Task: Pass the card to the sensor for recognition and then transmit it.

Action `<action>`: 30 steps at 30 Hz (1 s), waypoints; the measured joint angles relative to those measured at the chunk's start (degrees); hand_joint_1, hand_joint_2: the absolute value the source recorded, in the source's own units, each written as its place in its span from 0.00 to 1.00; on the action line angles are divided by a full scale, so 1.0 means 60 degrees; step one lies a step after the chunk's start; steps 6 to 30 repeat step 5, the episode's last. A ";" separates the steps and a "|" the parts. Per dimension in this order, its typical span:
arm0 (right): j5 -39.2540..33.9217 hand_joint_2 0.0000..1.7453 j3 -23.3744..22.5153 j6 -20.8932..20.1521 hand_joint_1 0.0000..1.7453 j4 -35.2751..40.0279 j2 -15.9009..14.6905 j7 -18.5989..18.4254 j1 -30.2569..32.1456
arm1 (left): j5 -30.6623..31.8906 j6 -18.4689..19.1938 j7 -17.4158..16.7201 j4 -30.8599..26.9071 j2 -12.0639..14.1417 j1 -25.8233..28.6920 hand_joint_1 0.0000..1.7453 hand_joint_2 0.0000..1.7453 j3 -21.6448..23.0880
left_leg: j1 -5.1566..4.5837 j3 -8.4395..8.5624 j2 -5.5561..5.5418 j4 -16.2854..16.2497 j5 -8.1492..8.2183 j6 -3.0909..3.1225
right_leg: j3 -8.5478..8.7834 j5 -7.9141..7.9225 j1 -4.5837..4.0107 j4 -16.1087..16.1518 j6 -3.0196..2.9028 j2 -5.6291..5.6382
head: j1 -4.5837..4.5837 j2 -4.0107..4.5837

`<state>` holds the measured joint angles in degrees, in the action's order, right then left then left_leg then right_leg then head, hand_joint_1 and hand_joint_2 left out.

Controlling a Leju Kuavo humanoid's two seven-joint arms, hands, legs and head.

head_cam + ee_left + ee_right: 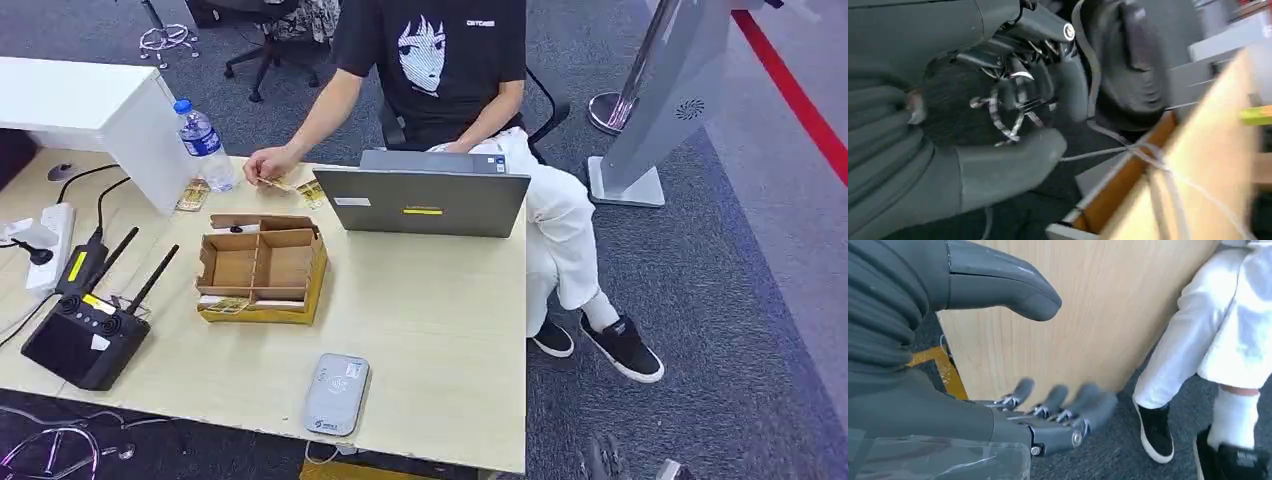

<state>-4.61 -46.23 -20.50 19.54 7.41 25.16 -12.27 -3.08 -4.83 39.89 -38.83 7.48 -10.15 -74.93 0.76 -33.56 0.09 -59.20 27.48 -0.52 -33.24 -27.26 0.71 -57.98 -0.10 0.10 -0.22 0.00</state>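
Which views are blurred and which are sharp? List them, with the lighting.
Head view: sharp and evenly lit, with the card reader and cardboard box crisp and no strong shadows. Left wrist view: heavy motion blur over the left hand and the table edge. Right wrist view: mostly clear, though the right hand is blurred at its fingertips.

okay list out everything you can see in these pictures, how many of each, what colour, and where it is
Card reader: one, grey, table's near edge.
Cardboard tray: one, brown, compartmented, table centre-left.
Laptop: one, grey, open, far side.
Water bottle: one, clear, blue cap, far left.
Cards: a few, yellowish, beside the person's hand.
Controller: one, black, antennas, left edge.
Power strip: one, white, far left.
Table: one, light wood.
Person: one, black shirt, seated opposite.
Left hand: grey, empty, below table edge.
Right hand: grey, open, beside table.
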 joint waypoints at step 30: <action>0.0146 1.00 0.0080 0.0029 0.94 -0.0040 0.0000 -0.0128 -0.0241 | -0.0353 0.0178 -0.0354 0.1966 0.0419 0.0041 0.60 1.00 -0.0419 | 0.0004 -0.0001 -0.0003 -0.0002 -0.0005 0.0001 | 0.0000 0.0004 0.0000 0.0002 -0.0002 -0.0007 | 0.0004 0.0000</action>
